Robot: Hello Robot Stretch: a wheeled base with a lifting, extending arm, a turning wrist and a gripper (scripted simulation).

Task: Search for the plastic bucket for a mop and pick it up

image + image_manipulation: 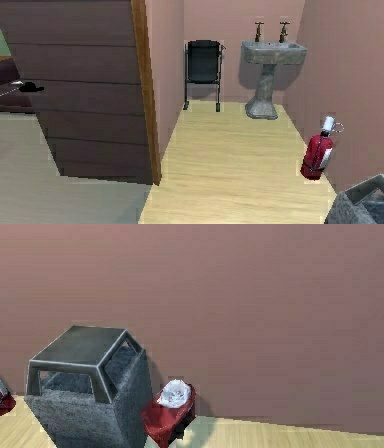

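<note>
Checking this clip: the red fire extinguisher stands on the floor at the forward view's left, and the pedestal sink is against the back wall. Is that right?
Not quite. The red fire extinguisher stands on the floor at the forward view's right, not its left. The pedestal sink is against the back wall, as you say. The forward view shows both.

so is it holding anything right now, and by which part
Cannot be told from these pictures. A red container stands on the floor beside the grey bin.
</note>
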